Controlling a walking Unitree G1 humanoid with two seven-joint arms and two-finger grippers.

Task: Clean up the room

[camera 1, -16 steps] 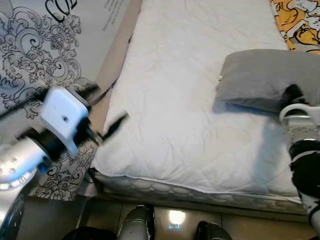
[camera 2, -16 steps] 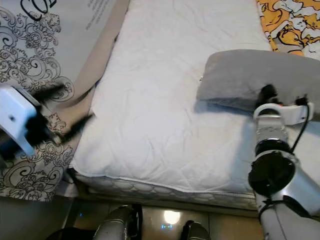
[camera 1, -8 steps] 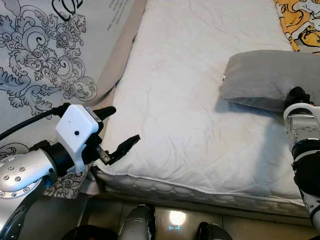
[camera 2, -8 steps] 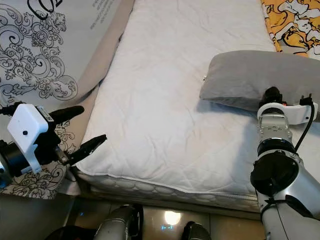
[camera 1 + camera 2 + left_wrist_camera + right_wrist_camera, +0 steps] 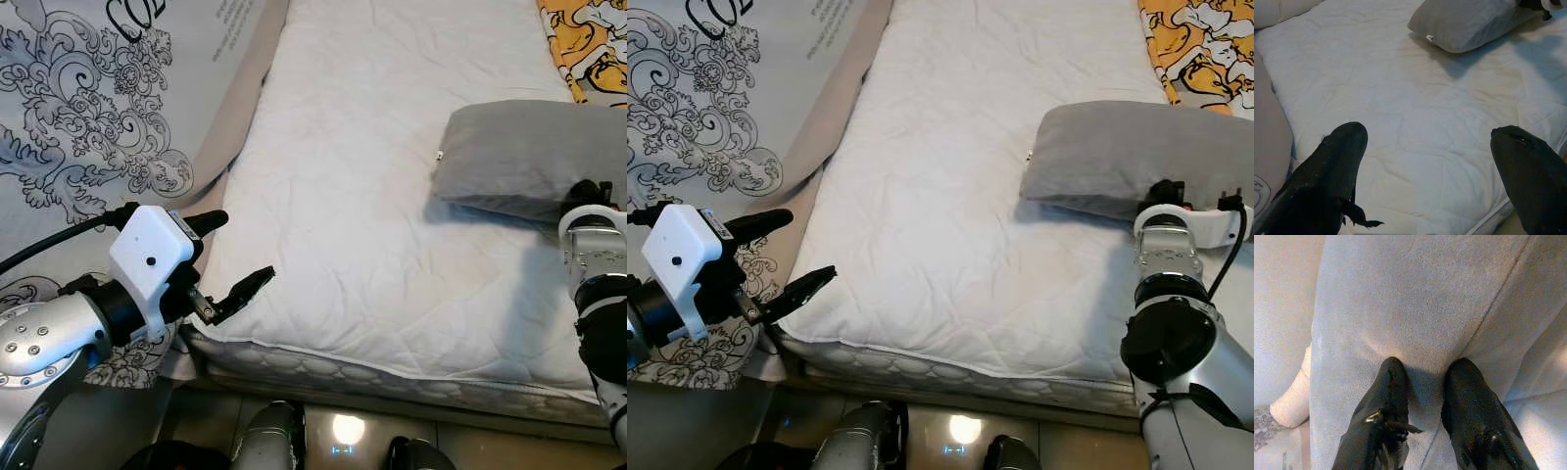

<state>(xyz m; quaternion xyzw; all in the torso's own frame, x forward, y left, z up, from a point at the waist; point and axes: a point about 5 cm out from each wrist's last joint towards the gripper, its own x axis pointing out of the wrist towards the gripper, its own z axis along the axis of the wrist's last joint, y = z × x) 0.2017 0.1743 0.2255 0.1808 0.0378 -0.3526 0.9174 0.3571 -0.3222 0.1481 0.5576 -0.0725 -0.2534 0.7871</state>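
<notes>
A grey pillow lies on the right side of the white mattress. My right gripper is at the pillow's near edge, and the right wrist view shows its gripper shut on a fold of the grey pillow. Over the bed's front left corner my left gripper hangs open, holding nothing. From the left wrist, the left gripper has its fingers spread wide over the sheet, with the pillow far beyond them.
A yellow patterned blanket lies at the bed's far right. A grey-and-white scroll-patterned cover and a beige strip run along the bed's left side. Tiled floor and my feet are below the bed's front edge.
My left arm swung in toward the bed's front left corner a second ago and has held still since. The right gripper stays on the pillow's edge.
</notes>
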